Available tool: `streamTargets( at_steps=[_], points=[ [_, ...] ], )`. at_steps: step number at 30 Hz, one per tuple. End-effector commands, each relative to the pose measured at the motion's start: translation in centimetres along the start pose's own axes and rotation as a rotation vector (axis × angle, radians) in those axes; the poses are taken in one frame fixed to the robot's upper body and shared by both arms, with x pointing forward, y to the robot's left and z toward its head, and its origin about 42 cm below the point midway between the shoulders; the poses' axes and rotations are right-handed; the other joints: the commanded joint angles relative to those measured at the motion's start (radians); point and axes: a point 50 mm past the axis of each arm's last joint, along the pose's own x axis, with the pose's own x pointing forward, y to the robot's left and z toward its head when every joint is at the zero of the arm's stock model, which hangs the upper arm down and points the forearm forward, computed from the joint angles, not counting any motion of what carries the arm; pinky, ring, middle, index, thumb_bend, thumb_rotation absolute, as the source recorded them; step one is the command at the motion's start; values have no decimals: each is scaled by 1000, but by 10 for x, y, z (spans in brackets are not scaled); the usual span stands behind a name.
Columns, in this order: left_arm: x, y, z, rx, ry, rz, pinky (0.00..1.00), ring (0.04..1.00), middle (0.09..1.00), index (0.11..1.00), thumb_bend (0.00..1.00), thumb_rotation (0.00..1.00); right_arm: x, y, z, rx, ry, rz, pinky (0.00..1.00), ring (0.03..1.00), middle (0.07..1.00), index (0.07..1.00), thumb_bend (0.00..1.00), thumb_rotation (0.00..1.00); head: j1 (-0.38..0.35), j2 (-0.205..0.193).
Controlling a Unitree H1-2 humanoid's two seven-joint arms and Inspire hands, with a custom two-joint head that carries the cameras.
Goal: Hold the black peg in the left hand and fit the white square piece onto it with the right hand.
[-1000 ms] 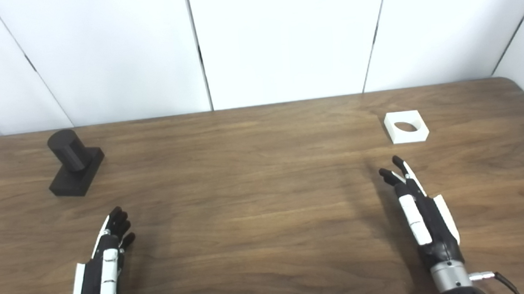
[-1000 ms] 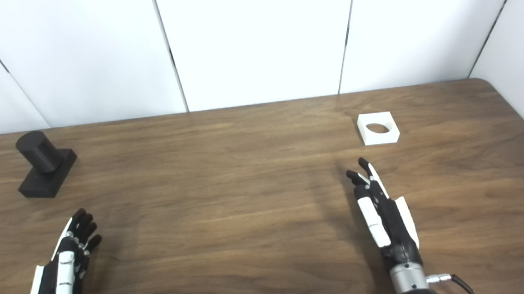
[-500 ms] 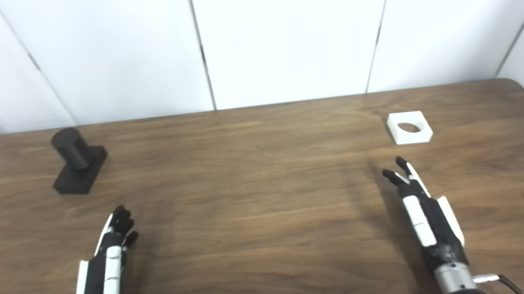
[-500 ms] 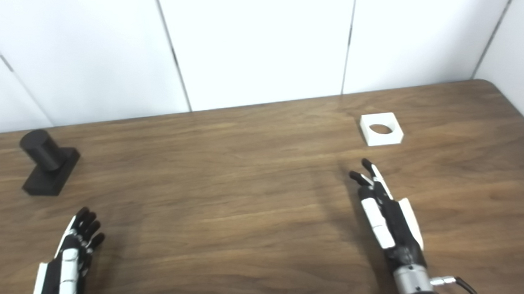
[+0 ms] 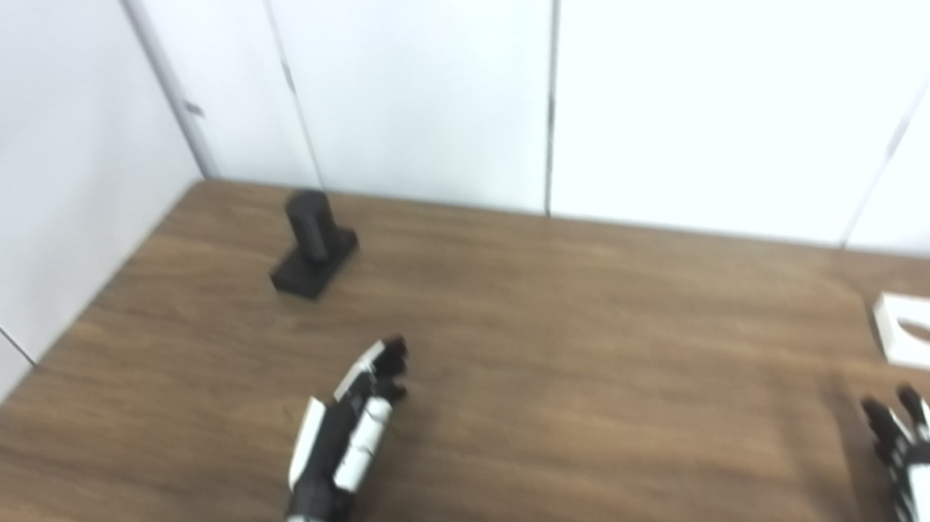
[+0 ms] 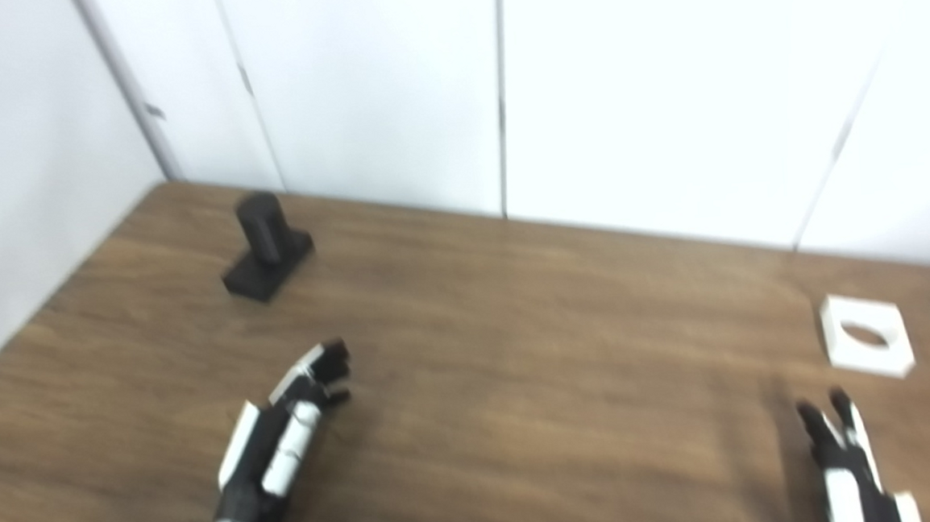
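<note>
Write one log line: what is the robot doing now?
left robot hand: open, short of black peg | right robot hand: open, near white square piece | both pieces on table, untouched

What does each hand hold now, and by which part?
Nothing. The left hand and right hand are open; the peg and white piece rest untouched.

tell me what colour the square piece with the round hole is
White. The square piece lies flat on the brown wooden table, clearest in the right eye view.
</note>
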Motion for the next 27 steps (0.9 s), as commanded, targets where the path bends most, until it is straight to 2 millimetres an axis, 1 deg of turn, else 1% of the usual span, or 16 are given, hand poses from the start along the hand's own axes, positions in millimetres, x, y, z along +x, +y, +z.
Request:
streamTargets(
  at_steps=[1,4,8,9,10,12,13,15,16,18,23,27],
  points=[
    [-7,-25,-13,-65,39,12,838,909,915,899,574,859,3,-2,2,16,-2,-4,1000,965,919,1000,456,1000,9,-8],
    [-6,-26,-15,-60,42,-7,835,923,928,913,585,876,5,-2,0,26,-9,-4,1000,959,915,1000,460,1000,37,-26],
    [-7,-28,-16,-62,46,-12,831,925,933,917,611,866,7,-2,-2,15,-30,-3,997,942,903,997,502,1000,51,-34],
    [-7,-29,-16,-64,50,-12,833,927,934,918,621,862,7,-2,-2,-6,-31,-12,961,911,879,978,522,1000,53,-37],
    [-7,-30,-16,-68,52,-12,838,929,934,918,625,853,7,-2,-2,-22,-34,-19,899,874,852,956,531,1000,54,-39],
    [-7,-31,-16,-74,54,-10,845,933,933,918,626,838,8,-2,-3,-34,-31,-26,825,841,830,935,537,1000,54,-44],
    [-8,-31,-16,-77,54,-11,851,937,935,919,628,832,7,-2,-3,-32,-29,-27,804,834,825,924,549,1000,53,-46],
    [-8,-31,-16,-78,54,-15,857,942,938,922,634,832,7,-1,-3,-26,-25,-30,797,831,821,918,556,1000,50,-47],
    [-8,-31,-16,-79,54,-16,862,947,941,924,633,836,7,-1,-3,-21,-26,-29,818,831,816,915,567,1000,47,-46],
    [-9,-31,-16,-79,54,-16,867,950,943,925,632,835,6,-1,-3,-17,-29,-27,820,833,816,918,583,1000,46,-46],
    [-9,-31,-15,-75,50,-19,872,951,948,930,624,845,6,-1,-4,-17,-29,-33,752,814,809,905,616,1000,49,-47],
    [-9,-32,-15,-74,53,-18,880,953,951,931,637,847,5,-2,-3,-16,-30,-31,741,808,799,897,632,1000,48,-44]
  ],
)
